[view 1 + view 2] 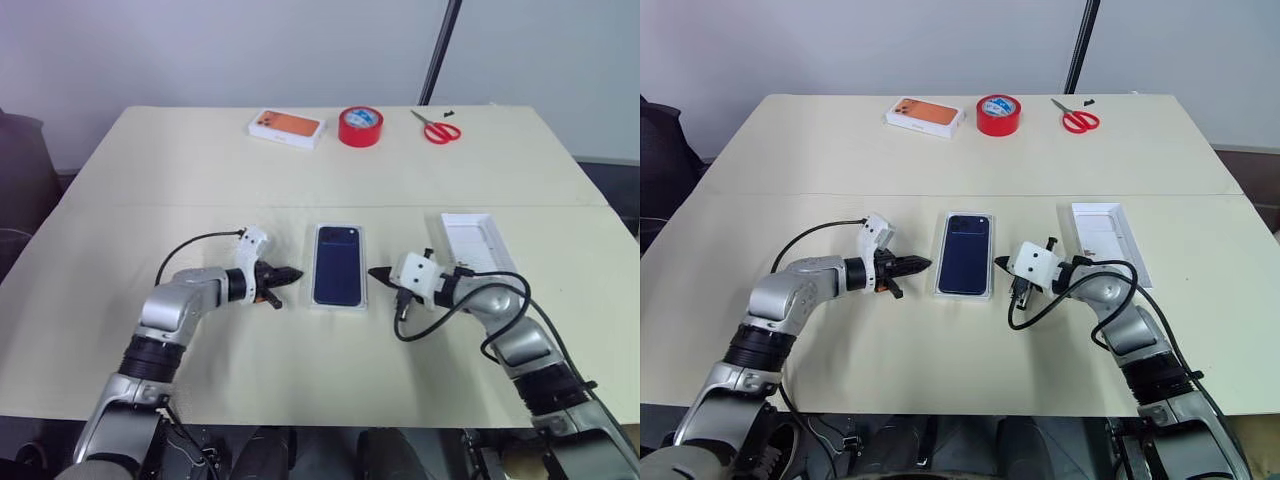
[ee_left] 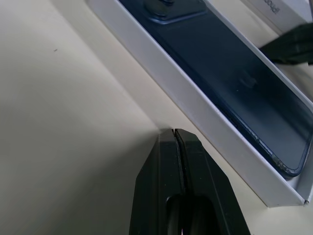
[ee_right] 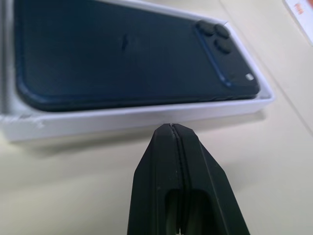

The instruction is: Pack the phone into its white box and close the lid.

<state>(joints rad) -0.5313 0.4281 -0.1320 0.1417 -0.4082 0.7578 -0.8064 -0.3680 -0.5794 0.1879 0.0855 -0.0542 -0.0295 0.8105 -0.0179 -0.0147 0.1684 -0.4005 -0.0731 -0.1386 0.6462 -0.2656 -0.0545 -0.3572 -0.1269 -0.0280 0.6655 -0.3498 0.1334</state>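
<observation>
A lab or test workspace: a bare cream table against a plain pale wall, a slanting black pole behind it, and beyond the right claw red tape and scissors

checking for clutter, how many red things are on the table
2: the red tape roll at the far edge's middle, and the red-handled scissors just right of it. None seem hidden.
</observation>
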